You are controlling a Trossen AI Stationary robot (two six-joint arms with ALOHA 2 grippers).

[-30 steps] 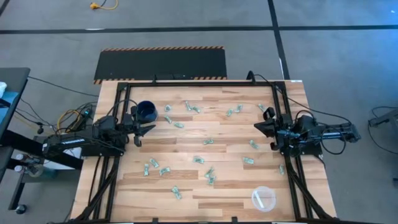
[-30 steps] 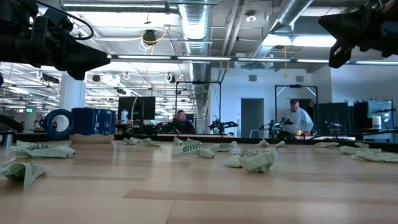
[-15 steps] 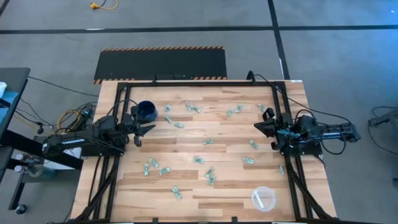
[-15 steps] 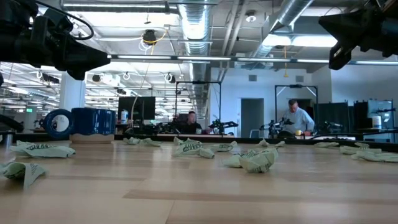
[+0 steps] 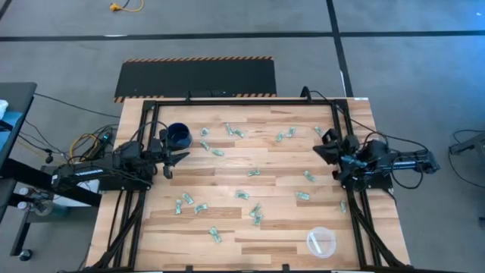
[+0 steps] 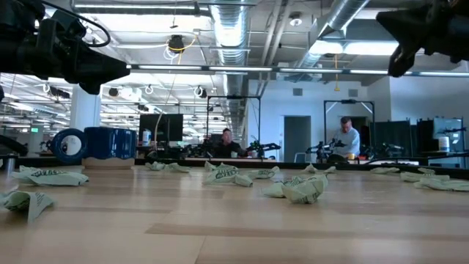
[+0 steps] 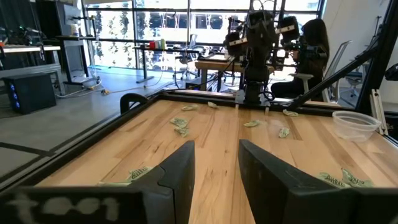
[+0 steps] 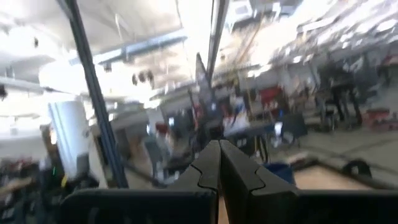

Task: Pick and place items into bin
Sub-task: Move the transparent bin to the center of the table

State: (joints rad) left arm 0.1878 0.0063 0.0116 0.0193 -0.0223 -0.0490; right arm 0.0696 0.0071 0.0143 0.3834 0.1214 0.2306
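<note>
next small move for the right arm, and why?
Probably open the right gripper and lower it toward the nearest item. Its fingers are shut on nothing and it hangs above the table's right edge. The clear cup looks empty, and the left gripper waits open by the left edge.

**Pale green on blond wood**

I'm looking over pale green-and-white items (image 5: 243,195) lying on the light striped wooden table (image 5: 227,235). The clear whitish bin (image 5: 320,242) is sitting near one edge, a dark blue mug (image 5: 179,136) opposite; my grippers are showing black.
</note>
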